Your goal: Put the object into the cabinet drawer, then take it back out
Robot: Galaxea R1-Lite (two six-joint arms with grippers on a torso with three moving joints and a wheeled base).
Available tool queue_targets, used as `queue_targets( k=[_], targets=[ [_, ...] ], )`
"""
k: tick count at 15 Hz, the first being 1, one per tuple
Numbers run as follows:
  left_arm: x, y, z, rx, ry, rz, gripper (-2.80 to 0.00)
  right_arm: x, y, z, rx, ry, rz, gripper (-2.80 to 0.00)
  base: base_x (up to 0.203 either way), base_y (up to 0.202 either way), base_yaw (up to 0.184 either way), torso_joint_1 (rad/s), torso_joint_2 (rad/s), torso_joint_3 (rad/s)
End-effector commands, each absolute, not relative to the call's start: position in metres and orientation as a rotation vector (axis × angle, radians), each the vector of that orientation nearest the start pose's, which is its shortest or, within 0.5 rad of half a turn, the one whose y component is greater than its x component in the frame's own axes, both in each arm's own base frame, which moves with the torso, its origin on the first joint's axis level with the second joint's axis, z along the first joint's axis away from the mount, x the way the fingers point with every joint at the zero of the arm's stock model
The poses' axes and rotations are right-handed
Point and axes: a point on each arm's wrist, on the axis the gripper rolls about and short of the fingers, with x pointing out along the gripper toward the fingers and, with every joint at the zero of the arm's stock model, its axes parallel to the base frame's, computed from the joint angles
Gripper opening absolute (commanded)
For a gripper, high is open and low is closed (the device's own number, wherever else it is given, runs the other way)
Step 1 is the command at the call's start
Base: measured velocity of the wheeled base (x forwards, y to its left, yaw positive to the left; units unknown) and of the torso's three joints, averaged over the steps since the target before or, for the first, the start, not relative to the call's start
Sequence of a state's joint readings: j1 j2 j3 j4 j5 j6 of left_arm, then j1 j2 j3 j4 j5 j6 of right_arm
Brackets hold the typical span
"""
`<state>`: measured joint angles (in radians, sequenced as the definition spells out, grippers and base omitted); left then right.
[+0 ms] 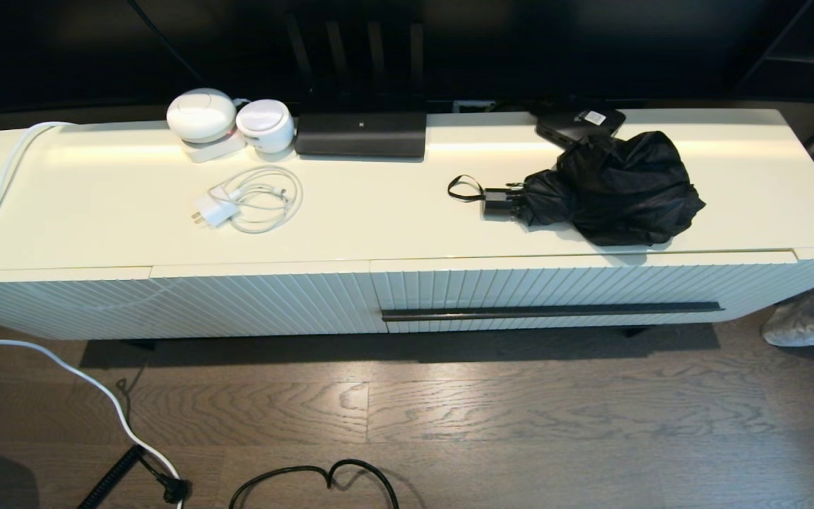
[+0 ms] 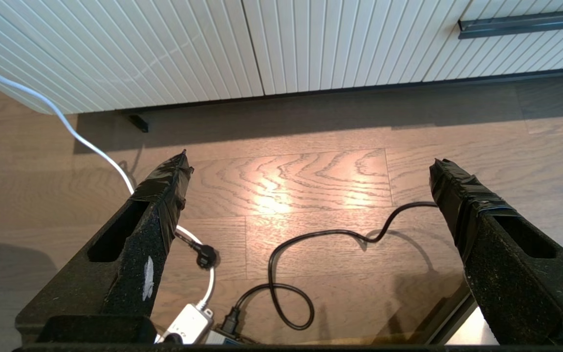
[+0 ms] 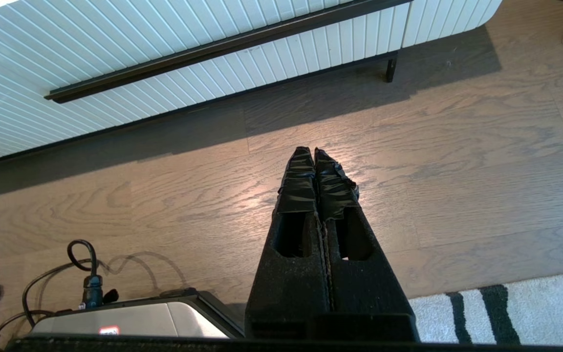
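Observation:
The black folding umbrella (image 1: 612, 187) lies on the cabinet top (image 1: 393, 219) at the right, fabric bunched, its short handle (image 1: 499, 201) and wrist loop (image 1: 465, 188) pointing left. Below it the ribbed cream drawer (image 1: 555, 290) is closed; its dark bar handle (image 1: 552, 311) runs along the front and also shows as the bar handle (image 3: 223, 46) in the right wrist view. Neither arm shows in the head view. My left gripper (image 2: 311, 166) hangs open over the wooden floor, nothing between its fingers. My right gripper (image 3: 314, 152) is shut and empty above the floor in front of the drawer.
On the cabinet top: two white round devices (image 1: 230, 120), a white charger with coiled cable (image 1: 251, 199), a long black device (image 1: 361, 134), a flat black box with a white label (image 1: 580, 121). Cables (image 2: 311, 254) and a power strip lie on the floor; a striped rug (image 3: 506, 308) is nearby.

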<state>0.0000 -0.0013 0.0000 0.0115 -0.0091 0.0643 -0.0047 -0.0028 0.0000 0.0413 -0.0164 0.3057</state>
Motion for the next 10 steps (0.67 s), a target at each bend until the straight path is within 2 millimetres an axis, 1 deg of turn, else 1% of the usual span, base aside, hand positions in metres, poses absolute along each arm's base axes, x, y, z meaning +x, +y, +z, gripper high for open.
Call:
queue_targets(
  k=[1,10],
  targets=[
    [-0.0228,-0.0002,0.0743,0.064,0.011,-0.01,0.0,-0.0229,-0.0003,0.0711,0.308,0.039,-0.028,-2.8,0.0,0.0,0.0,0.0,0.0,0.0],
    [-0.0228,-0.0002,0.0744,0.064,0.011,-0.01,0.0,-0.0229,-0.0002,0.0711,0.302,0.04,-0.026,-2.8,0.0,0.0,0.0,0.0,0.0,0.0]
  ],
)
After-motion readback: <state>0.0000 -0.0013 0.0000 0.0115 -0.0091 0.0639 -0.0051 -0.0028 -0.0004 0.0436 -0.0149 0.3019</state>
